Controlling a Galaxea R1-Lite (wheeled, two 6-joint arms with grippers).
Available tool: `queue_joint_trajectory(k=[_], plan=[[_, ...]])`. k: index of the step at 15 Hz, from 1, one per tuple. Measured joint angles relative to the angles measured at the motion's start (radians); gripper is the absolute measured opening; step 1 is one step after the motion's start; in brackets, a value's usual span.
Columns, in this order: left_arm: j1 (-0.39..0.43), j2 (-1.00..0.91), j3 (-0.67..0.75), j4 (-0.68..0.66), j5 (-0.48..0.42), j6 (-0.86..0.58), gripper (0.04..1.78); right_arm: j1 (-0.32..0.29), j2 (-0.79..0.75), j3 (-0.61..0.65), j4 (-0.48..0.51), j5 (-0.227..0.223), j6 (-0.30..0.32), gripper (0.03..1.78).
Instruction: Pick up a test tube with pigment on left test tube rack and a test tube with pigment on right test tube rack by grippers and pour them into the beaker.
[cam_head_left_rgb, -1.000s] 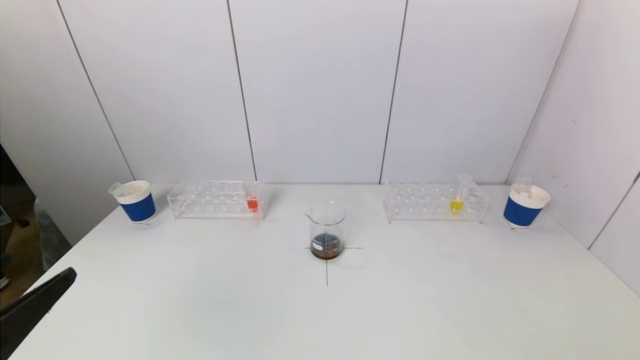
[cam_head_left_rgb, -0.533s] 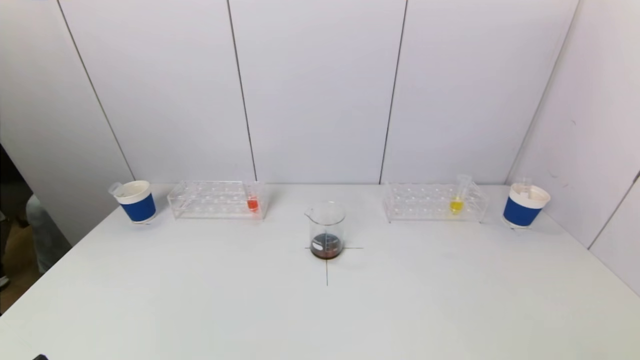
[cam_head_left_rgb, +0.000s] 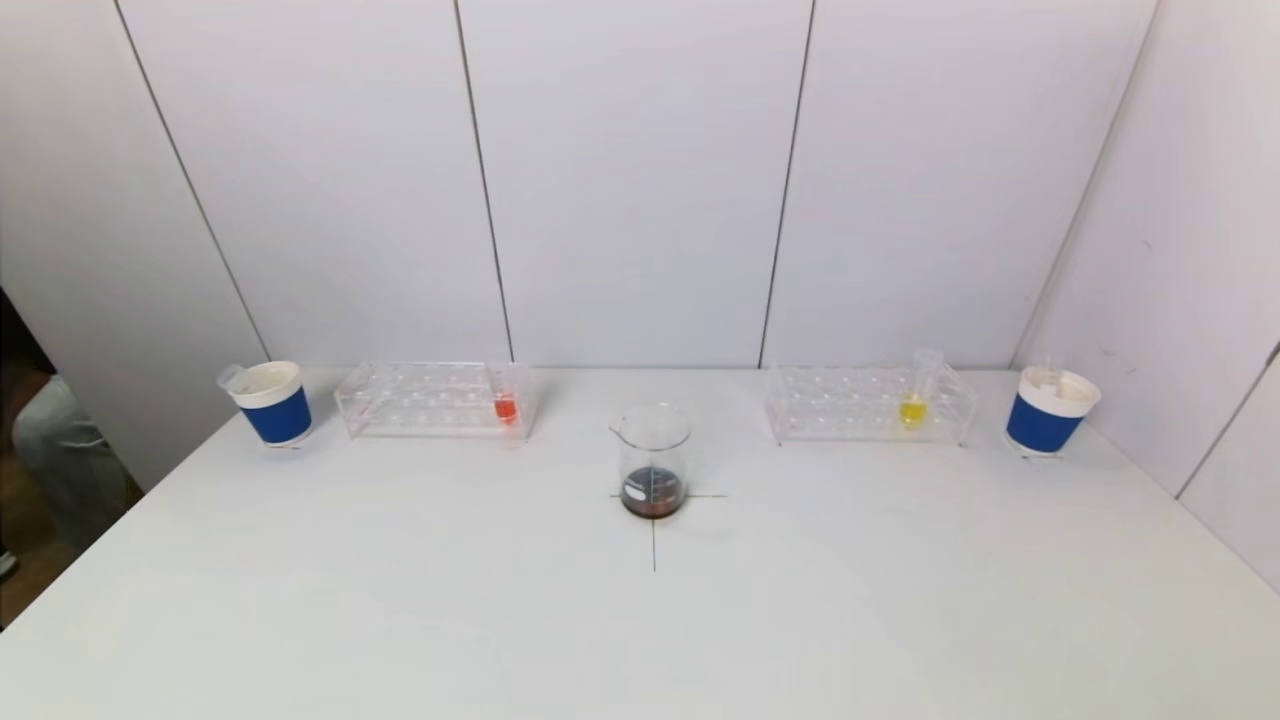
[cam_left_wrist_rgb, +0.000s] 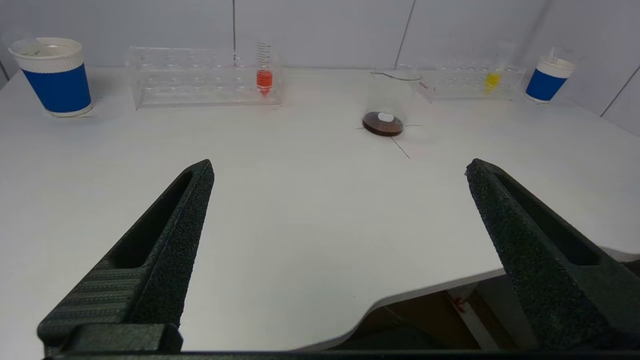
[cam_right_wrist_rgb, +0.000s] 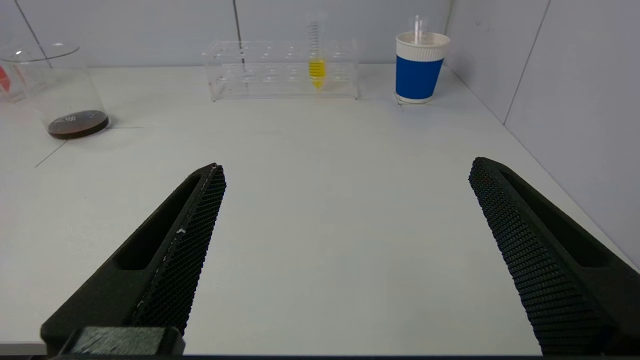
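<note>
A test tube with red pigment stands at the right end of the clear left rack; it also shows in the left wrist view. A test tube with yellow pigment stands in the clear right rack; it also shows in the right wrist view. A glass beaker with dark liquid stands at the table's middle on a cross mark. My left gripper is open and empty over the table's near left edge. My right gripper is open and empty over the near right table. Neither shows in the head view.
A blue-and-white paper cup holding a tube stands left of the left rack. Another such cup stands right of the right rack, near the right wall. The table's front edge has a curved cut-out.
The left gripper's black finger, seen at the head view's lower left a second ago, has drawn back out of that view. Nothing on the table has moved.
</note>
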Motion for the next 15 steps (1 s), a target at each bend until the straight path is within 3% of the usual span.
queue_joint_trajectory(k=[3,9,11,15], plan=[[-0.005,-0.058,0.023,0.044,0.067,0.008,1.76,0.0,0.0,0.0,0.0,0.0,0.0,1.77],[-0.006,-0.082,0.169,-0.002,0.346,0.164,1.76,0.0,0.0,0.0,0.0,0.0,0.0,1.77],[-0.007,-0.082,0.226,-0.102,0.371,0.18,1.76,0.0,0.0,0.0,0.0,0.0,0.0,1.77],[-0.006,-0.082,0.286,-0.176,0.347,0.221,1.76,0.0,0.0,0.0,0.0,0.0,0.0,1.77]])
